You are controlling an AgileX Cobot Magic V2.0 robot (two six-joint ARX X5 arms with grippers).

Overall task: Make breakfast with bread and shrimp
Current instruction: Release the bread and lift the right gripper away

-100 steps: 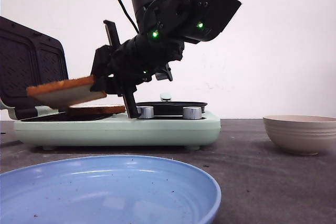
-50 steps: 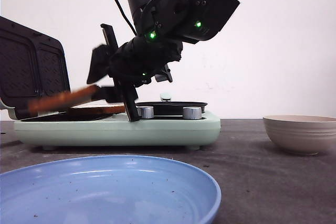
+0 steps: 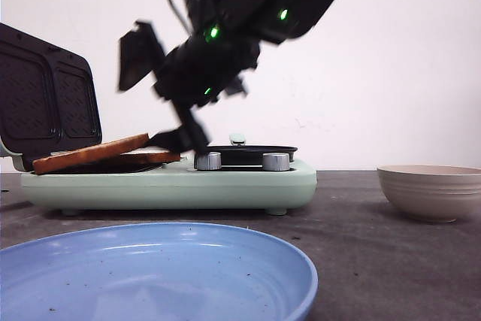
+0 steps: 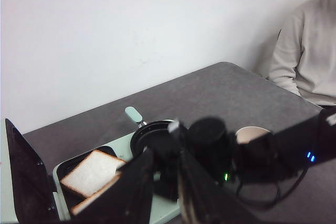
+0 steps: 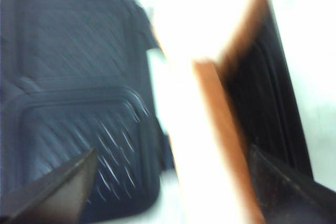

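Two bread slices lie in the open pale green sandwich maker [image 3: 173, 182]. The upper slice [image 3: 90, 152] rests tilted on the lower slice [image 3: 154, 157]. Both show in the left wrist view, the flat slice [image 4: 92, 174] and the tilted slice [image 4: 97, 199]. My right gripper [image 3: 161, 95] is open and empty, just above the slices. In its blurred wrist view the gripper [image 5: 168, 203] is over the white, brown-crusted bread [image 5: 210, 129]. My left gripper [image 4: 165, 156] is nearly closed and empty, high above the table. No shrimp is in view.
The maker's dark ridged lid [image 3: 45, 99] stands open at the left. A black round pan [image 3: 248, 152] with a pale green handle [image 4: 134, 114] sits on its right half. A blue plate [image 3: 150, 276] lies in front and a beige bowl [image 3: 432, 189] at the right. A person [image 4: 310, 51] sits beyond.
My right gripper has opened and let go of the upper bread slice. The slice has dropped tilted onto the lower one, and the gripper has risen.
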